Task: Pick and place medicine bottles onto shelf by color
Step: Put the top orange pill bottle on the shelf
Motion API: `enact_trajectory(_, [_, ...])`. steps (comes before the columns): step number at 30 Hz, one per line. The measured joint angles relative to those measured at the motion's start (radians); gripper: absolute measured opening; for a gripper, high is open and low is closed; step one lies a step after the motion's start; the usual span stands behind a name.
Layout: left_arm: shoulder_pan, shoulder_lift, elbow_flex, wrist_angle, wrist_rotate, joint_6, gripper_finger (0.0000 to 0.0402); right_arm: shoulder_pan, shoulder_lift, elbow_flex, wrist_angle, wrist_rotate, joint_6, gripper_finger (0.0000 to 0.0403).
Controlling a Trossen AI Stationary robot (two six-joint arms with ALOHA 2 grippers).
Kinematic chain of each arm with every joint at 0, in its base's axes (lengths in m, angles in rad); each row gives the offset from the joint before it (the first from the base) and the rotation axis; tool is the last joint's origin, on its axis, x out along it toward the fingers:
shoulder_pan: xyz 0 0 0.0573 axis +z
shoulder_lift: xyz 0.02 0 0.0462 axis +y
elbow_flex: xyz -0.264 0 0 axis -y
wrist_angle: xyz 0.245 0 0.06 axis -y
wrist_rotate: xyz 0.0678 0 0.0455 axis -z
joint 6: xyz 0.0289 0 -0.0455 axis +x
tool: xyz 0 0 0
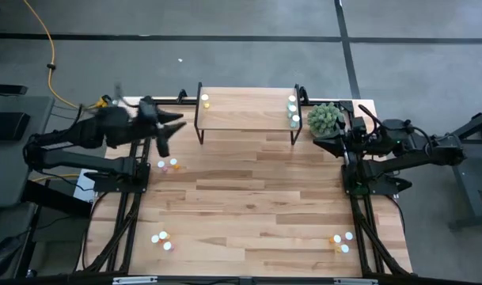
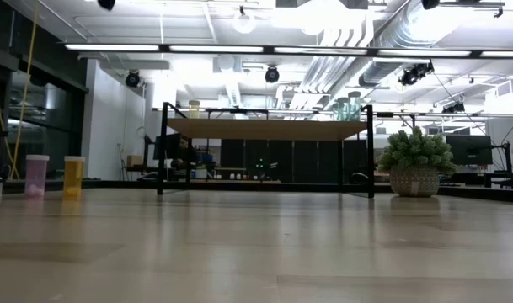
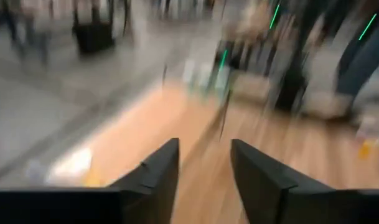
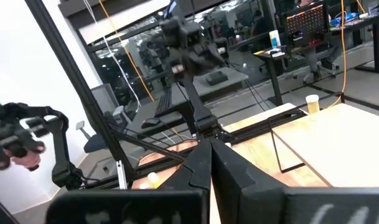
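Note:
The shelf [image 1: 247,111] stands at the table's far middle. A yellow bottle [image 1: 205,100] stands on its left end and pale teal bottles [image 1: 293,111] on its right end. A pink bottle [image 2: 36,175] and a yellow bottle [image 2: 72,177] stand on the table at the left [image 1: 168,165]. More bottles stand near the front left [image 1: 161,239] and front right [image 1: 341,241]. My left gripper [image 1: 176,131] is open and empty [image 3: 205,146], in the air beside the shelf's left end. My right gripper [image 1: 320,143] is shut and empty [image 4: 209,155], right of the shelf.
A fuzzy green plant ball in a pot [image 1: 325,118] stands just right of the shelf, close to my right gripper; it also shows in the low view [image 2: 416,164]. The black frames of both arm bases run along the table's left and right edges.

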Motion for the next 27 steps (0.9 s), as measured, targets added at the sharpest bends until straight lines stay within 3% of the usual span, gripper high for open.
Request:
enact_trajectory(5, [0.004, 0.16, 0.086, -0.435, -0.011, -0.136, 0.0208, 0.0, 0.0, 0.0, 0.0, 0.01, 0.0, 0.0])
enact_trajectory(11, [0.065, 0.358, 0.085, -0.738, 0.143, -0.228, 0.0247, 0.0, 0.009, 0.0, 0.0, 0.01, 0.0, 0.0])
enact_trajectory(19, [0.099, 0.526, 0.085, -0.799, 0.214, -0.155, 0.0246, 0.0, 0.027, 0.0, -0.01, 0.011, 0.022, 0.0])
enact_trajectory(27, [0.1, 0.505, -0.041, -0.743, 0.239, -0.199, 0.0245, 0.0, 0.027, -0.001, -0.013, 0.011, 0.021, 0.0])
